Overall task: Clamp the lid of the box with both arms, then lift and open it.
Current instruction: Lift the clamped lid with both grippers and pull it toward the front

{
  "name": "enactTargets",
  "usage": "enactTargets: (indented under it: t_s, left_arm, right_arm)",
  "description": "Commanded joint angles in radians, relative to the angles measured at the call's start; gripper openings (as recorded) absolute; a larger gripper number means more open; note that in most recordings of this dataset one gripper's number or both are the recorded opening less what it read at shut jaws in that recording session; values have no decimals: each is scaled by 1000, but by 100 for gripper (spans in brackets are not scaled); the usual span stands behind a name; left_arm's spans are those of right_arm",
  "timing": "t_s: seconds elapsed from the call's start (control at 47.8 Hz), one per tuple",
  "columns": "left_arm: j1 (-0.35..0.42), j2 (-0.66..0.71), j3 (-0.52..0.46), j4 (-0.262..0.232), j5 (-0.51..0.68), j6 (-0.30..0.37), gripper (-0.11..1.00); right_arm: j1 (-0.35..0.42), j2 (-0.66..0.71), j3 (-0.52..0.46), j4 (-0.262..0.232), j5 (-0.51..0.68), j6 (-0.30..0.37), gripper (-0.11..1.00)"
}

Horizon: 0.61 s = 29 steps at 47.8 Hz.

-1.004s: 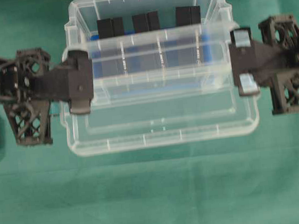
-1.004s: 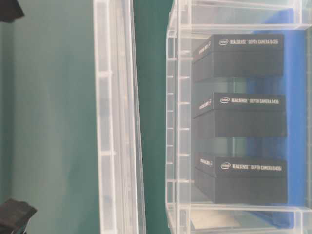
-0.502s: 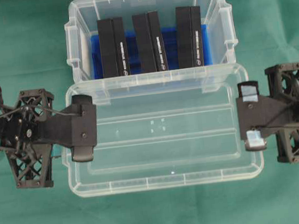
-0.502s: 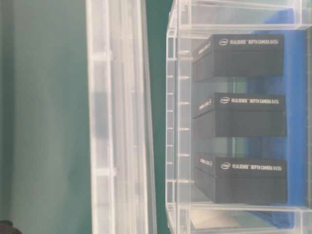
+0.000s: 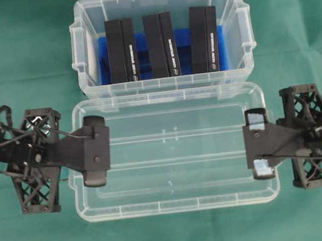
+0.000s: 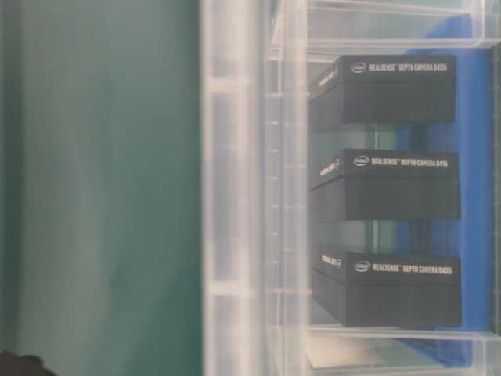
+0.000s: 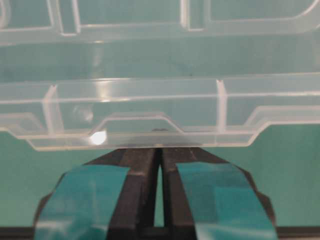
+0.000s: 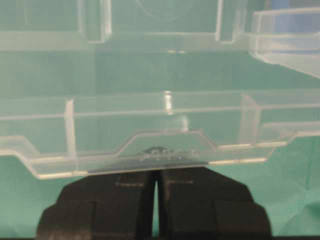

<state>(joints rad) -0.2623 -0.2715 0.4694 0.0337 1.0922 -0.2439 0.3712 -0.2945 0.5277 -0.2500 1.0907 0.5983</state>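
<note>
Now lid [image 5: 173,154] beside box [image 5: 166,84]

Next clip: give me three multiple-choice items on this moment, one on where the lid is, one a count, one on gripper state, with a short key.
1. Where is the flat clear plastic lid?
A. On top of the tub
B. In front of the deep clear plastic box, off it
C. Inside the tub

2. How many black blocks stand in the box on the blue insert?
A. Two
B. Three
C. Four

3. How are the left gripper and right gripper?
A. Both shut on the lid's ends
B. Both wide open
C. Only the left shut

Key: 1 B, the overhead view shows the box uncovered; 2 B, three blocks side by side; 3 A, both wrist views show the fingers pinched together on the lid's edge.
</note>
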Motion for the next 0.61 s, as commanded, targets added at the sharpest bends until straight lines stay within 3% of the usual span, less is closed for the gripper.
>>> enactTargets:
  t_s: [0.0,0.209,0.335,0.586]
  left_arm:
    - [6,17,-75,31,-55,-9,1]
    - [2,78,-46,29,-112,-12,1]
    - [2,101,-2,31,-184,-58,1]
    - [-6,126,130,25,-307,-110,1]
  right_arm:
    - [-12,14,-43,-29,-77,15,0]
    - [-12,55,8,-29,-147,18,0]
    - [-12,78,48,-29,-190,20,0]
    - [-15,137,147,-32,-331,94,0]
